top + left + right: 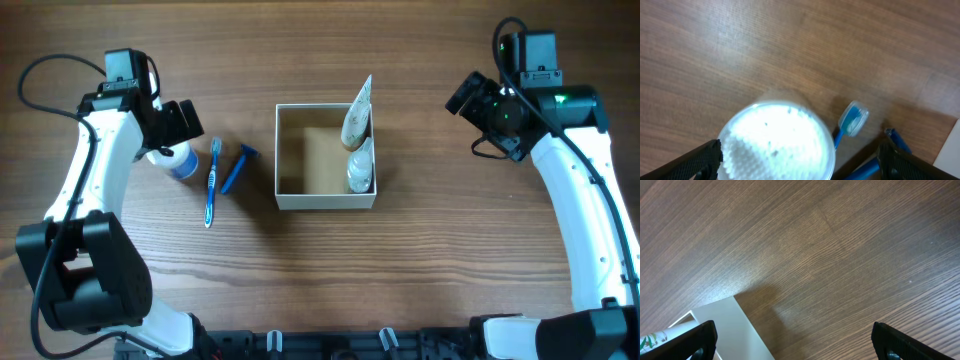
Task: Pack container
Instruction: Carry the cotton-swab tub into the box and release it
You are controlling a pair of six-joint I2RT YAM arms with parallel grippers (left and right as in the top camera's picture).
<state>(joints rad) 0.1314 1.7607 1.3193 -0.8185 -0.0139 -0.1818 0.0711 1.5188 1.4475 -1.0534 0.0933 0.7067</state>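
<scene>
Fingers (700, 162) spread wide, the left gripper (802, 162) should centre on the round white-lidded blue jar (777, 142) near the desk's (450, 260) left edge before closing, the square white-walled cardboard container (326, 203) sitting mid-desk.

The overhead camera looks straight down from well above on the whole tabletop (450, 250), with the container (326, 201) near mid-frame and an arm at either side. The left wrist camera points steeply down from very near onto the jar (777, 142) and the head of the toothbrush (854, 119), with the left gripper (799, 162) at its bottom edge; the overhead view shares both. The right wrist camera faces down on bare wood, with the right gripper (794, 340) at its bottom corners, and shares one container corner with the overhead view.
</scene>
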